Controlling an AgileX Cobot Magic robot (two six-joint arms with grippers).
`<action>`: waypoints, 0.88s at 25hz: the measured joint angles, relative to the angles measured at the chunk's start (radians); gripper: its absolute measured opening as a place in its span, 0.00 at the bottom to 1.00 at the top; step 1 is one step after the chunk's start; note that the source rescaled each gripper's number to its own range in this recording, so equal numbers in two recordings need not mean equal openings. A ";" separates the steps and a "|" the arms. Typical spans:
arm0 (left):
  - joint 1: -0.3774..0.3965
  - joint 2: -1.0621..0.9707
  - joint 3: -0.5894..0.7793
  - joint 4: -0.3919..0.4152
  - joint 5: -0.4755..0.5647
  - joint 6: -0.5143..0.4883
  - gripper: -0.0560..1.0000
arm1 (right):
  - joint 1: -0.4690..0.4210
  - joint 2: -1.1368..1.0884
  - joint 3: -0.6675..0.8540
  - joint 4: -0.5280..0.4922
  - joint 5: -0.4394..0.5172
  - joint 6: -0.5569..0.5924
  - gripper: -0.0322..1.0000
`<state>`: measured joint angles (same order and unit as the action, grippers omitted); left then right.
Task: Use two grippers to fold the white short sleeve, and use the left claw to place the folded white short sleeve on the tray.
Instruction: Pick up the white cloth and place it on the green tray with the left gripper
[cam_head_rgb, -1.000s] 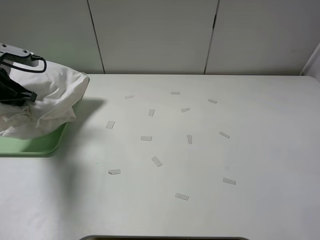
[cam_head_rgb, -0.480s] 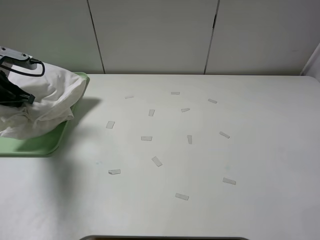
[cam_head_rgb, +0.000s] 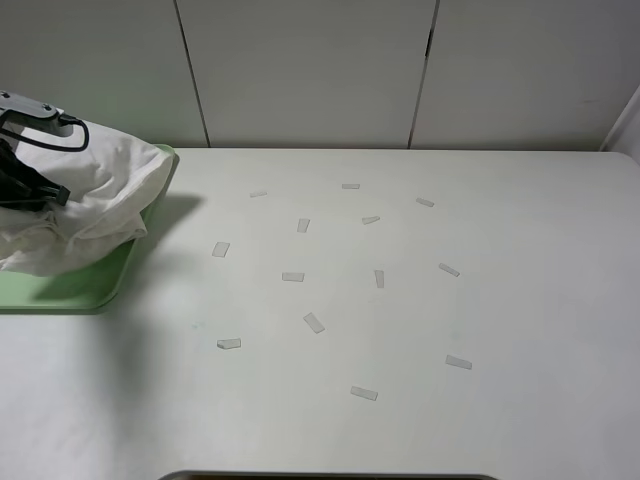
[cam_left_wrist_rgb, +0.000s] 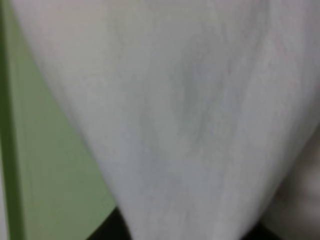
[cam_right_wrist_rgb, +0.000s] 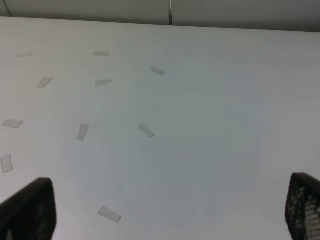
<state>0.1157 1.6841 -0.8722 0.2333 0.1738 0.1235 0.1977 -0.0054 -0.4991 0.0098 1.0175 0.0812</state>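
Left gripper (cam_head_rgb: 22, 185) at far-left edge, mostly buried in cloth; jaws not visible, but bundle hangs draped from it, so judged clamped narrow on white shirt (cam_head_rgb: 85, 205). Right gripper (cam_right_wrist_rgb: 165, 210) spread wide, nothing between tips, looking down on bare table (cam_head_rgb: 420, 300) w/ scattered tape strips (cam_head_rgb: 314, 322); not visible in high view.

Progress: folding looks done, shirt bunched into a bundle. Bundle over green tray (cam_head_rgb: 75, 292) at far left, lower edge seemingly resting on or just above it, can't tell which. Left to do, prob.: lower fully, release, pull arm back.

Hidden/unclear: tray cut off by frame edge and largely covered by cloth. Left wrist view blurred, just white fabric (cam_left_wrist_rgb: 190, 120) close up and a strip of green (cam_left_wrist_rgb: 45, 165). No lettering or label seen. Fold neatness impossible to judge.
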 joint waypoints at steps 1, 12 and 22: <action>0.000 0.000 0.000 0.000 -0.001 0.000 0.25 | 0.000 0.000 0.000 0.000 0.000 0.000 1.00; 0.000 0.000 0.002 0.002 -0.027 0.001 0.25 | 0.000 0.000 0.000 0.002 0.000 0.000 1.00; 0.000 0.000 0.002 0.051 0.036 0.001 0.25 | 0.000 0.000 0.000 0.002 0.000 0.000 1.00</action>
<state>0.1157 1.6841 -0.8703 0.2842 0.2099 0.1246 0.1977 -0.0054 -0.4991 0.0115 1.0175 0.0812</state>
